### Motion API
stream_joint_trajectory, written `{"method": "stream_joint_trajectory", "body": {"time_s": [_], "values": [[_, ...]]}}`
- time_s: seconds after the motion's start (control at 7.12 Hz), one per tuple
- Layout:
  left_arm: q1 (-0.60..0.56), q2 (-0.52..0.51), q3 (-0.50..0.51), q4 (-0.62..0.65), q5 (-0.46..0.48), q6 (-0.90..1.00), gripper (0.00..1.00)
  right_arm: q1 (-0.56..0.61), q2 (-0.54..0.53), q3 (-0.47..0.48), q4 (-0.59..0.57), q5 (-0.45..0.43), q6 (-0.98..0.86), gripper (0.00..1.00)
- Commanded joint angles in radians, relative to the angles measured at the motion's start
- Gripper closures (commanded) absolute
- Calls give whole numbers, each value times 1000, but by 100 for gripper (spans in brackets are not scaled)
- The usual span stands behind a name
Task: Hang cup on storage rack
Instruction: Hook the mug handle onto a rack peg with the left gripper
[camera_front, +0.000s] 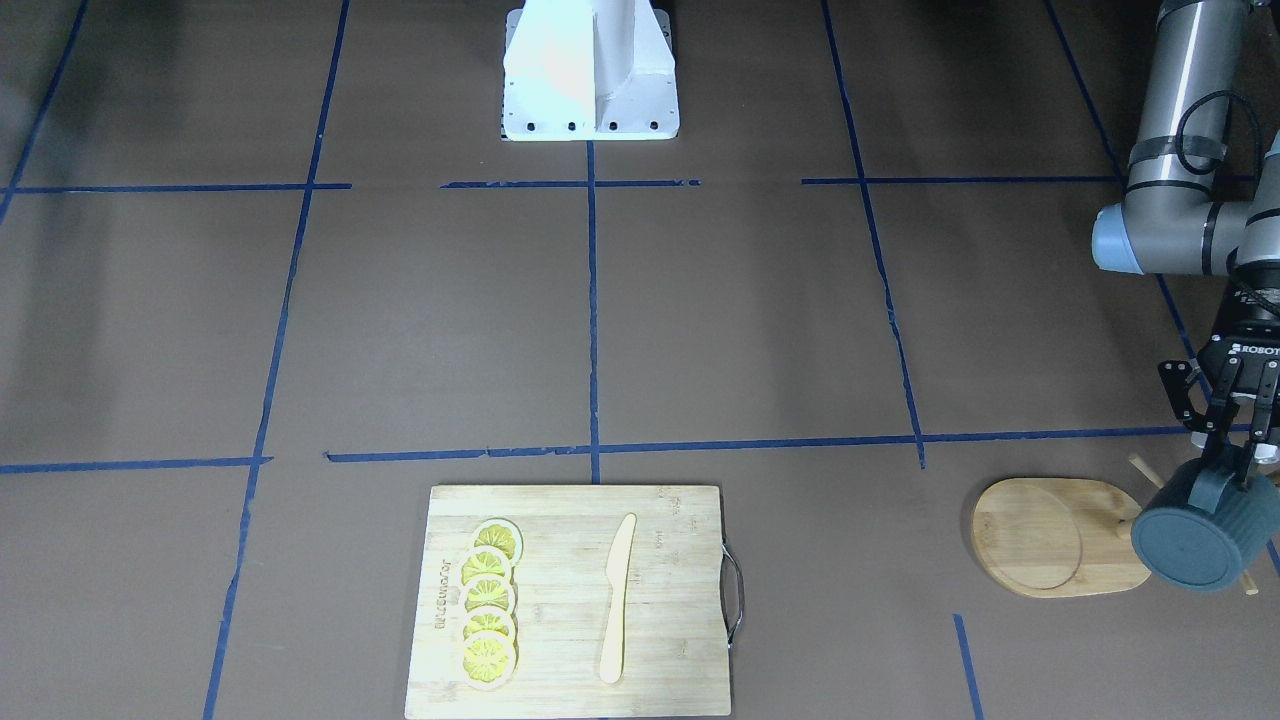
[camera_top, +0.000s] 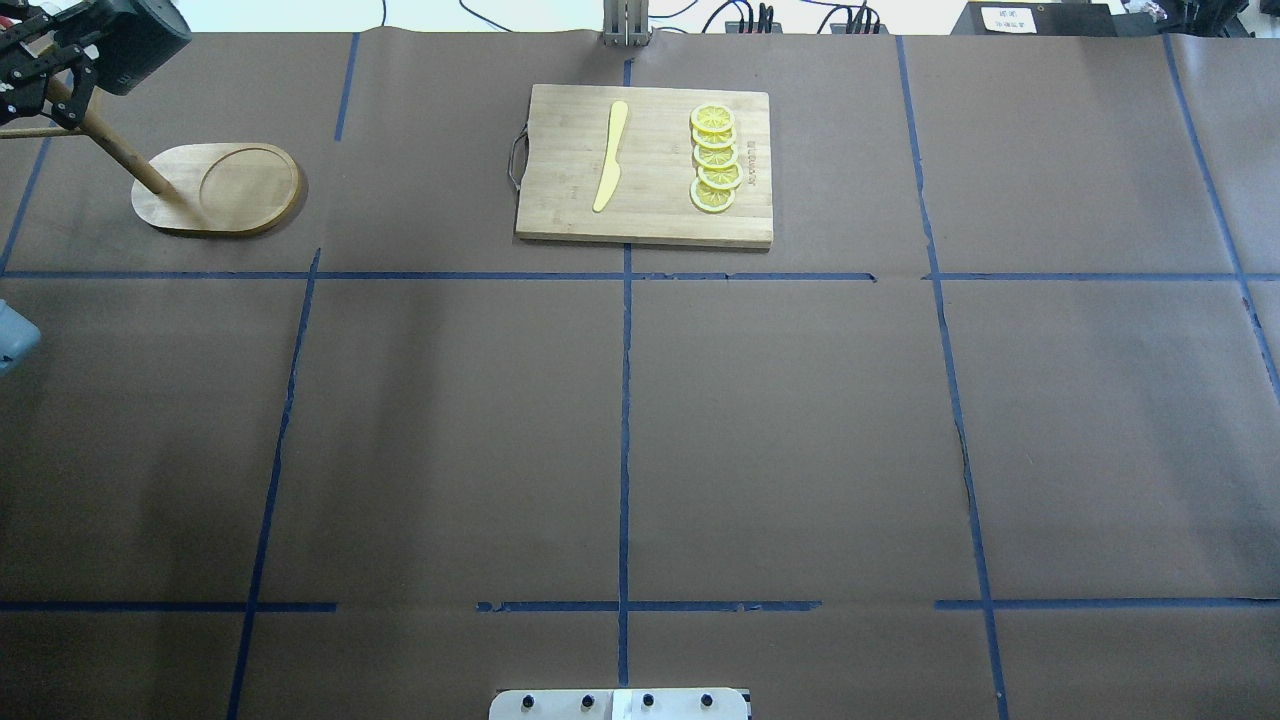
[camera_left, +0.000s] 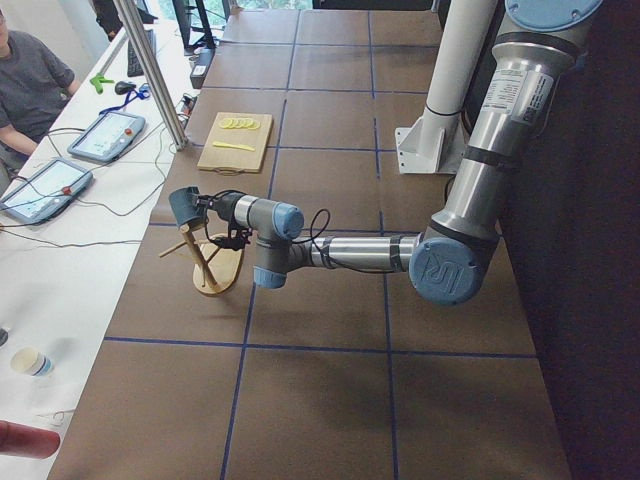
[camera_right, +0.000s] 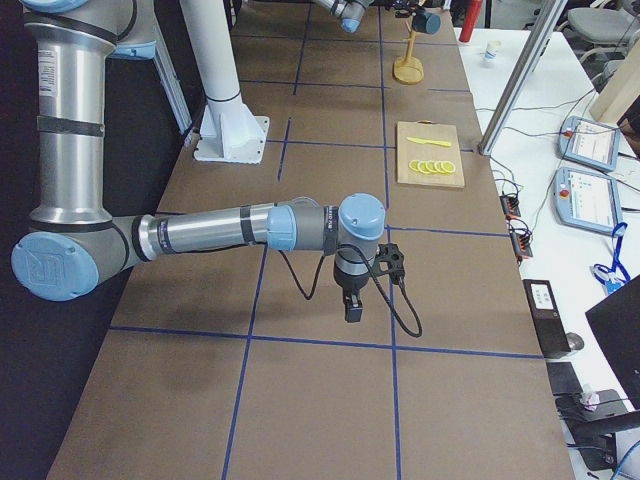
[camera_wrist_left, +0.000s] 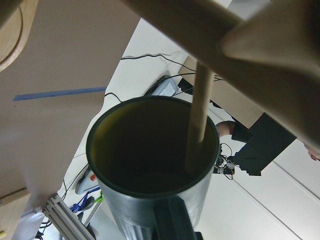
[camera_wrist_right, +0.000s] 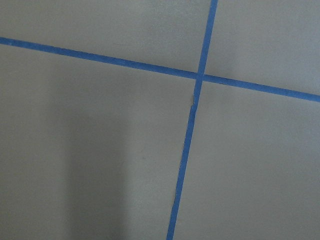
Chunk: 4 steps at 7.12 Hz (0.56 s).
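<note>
The cup (camera_front: 1195, 535) is dark blue-grey and ribbed, tilted on its side with its bottom toward the front camera. My left gripper (camera_front: 1228, 462) is shut on it at the handle side and holds it in the air by the storage rack. The rack has an oval bamboo base (camera_front: 1050, 535) and a post (camera_top: 115, 150). In the left wrist view a thin peg (camera_wrist_left: 197, 115) reaches into the cup's yellow-lined mouth (camera_wrist_left: 150, 165). My right gripper (camera_right: 352, 312) hangs low over bare table, far from the rack; I cannot tell if it is open or shut.
A rectangular cutting board (camera_front: 560, 660) with lemon slices (camera_front: 488, 605) and a wooden knife (camera_front: 617, 600) lies at the middle of the table's front edge. The robot's white base (camera_front: 590, 70) stands at the robot side. A side table with tablets (camera_left: 105, 135) and a seated person (camera_left: 25, 80) is beyond the rack.
</note>
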<state>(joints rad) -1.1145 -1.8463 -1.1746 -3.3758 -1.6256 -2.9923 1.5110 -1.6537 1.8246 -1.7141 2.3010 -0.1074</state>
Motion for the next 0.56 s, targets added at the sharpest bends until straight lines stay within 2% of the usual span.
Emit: {"method": "stream_joint_trajectory", "body": {"time_s": [0.0, 0.42], "values": [[-4, 13, 18, -22, -8, 0, 98, 0, 0, 1, 1, 0, 0, 0], [-2, 35, 27, -56, -8, 1, 95, 0, 0, -1, 1, 0, 0, 0]]}}
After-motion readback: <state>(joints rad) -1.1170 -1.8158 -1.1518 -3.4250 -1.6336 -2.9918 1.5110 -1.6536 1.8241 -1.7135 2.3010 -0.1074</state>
